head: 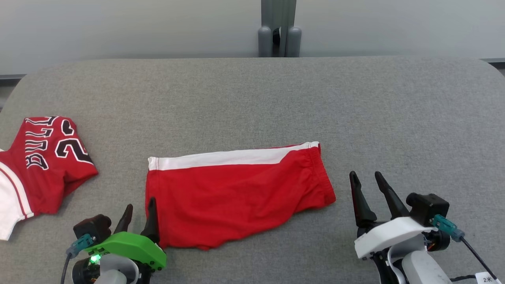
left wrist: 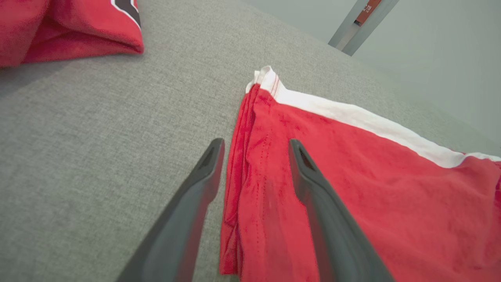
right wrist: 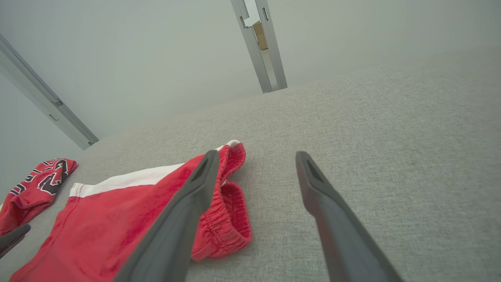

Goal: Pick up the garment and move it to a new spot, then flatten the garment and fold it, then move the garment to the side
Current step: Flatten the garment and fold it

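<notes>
red shorts [head: 236, 189] lying flat, left tool [head: 140, 202] parted at edge

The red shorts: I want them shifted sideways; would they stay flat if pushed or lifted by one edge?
Probably not: the red shorts lie limp and wrinkled, so they would likely sag. Pushed across the grey cloth surface, they may bunch.
</notes>
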You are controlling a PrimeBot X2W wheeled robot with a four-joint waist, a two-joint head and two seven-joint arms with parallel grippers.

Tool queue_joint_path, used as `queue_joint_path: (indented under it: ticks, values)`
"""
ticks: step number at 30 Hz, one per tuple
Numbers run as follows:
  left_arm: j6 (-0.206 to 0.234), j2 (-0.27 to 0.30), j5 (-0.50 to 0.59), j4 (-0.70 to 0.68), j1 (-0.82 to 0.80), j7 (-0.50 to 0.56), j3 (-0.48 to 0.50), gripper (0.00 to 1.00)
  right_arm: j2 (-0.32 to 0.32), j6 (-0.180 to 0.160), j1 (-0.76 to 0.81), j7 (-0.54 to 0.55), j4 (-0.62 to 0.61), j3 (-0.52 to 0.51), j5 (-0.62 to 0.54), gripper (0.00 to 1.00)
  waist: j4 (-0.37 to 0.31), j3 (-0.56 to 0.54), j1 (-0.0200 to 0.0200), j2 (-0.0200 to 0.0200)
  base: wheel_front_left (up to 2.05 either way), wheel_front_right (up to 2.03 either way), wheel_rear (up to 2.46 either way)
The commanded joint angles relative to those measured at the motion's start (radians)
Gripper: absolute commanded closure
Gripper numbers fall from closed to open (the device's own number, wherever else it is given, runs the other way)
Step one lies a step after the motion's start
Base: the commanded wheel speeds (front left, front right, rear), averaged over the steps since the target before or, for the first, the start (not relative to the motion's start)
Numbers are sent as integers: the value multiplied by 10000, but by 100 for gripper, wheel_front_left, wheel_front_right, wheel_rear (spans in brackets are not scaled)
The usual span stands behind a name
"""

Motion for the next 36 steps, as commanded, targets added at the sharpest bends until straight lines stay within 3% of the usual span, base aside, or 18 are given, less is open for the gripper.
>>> queue_joint_path:
  ticks: [1,4,12,22,33,34,35,36]
  values:
    - [100,-115,539,-307,283,1,277,0,-22,0,-211,-27,50,125,-93,0,88,6,0,0,0,0,0]
    - [170,-272,1596,-989,493,0,886,0,-25,0,-613,-27,164,335,-172,0,177,64,0,0,0,0,0]
    - [-300,-868,3244,-1624,700,-1,1612,0,-33,0,-1947,-26,1536,747,-316,0,651,382,0,0,0,0,0]
    - [-684,-1129,3681,-1259,850,-1,1911,0,-32,0,-2305,-26,3962,714,-596,0,1185,730,0,0,0,0,0]
    - [-789,-1170,3705,-1422,608,-1,1981,0,-1,-7,-2057,69,4715,1513,521,0,1061,1187,0,0,0,0,0]
    - [-794,-1168,3673,-1436,565,-1,1951,0,27,3,-2022,72,4636,1826,664,11,1054,1216,0,0,0,0,0]
    - [-790,-1165,3663,-1446,541,-1,1932,0,48,6,-2003,74,4538,2069,822,52,1046,1235,0,0,0,0,0]
    - [-779,-1166,3676,-1460,522,-1,1914,0,64,20,-1986,76,4387,2274,999,78,1039,1256,0,0,0,0,0]
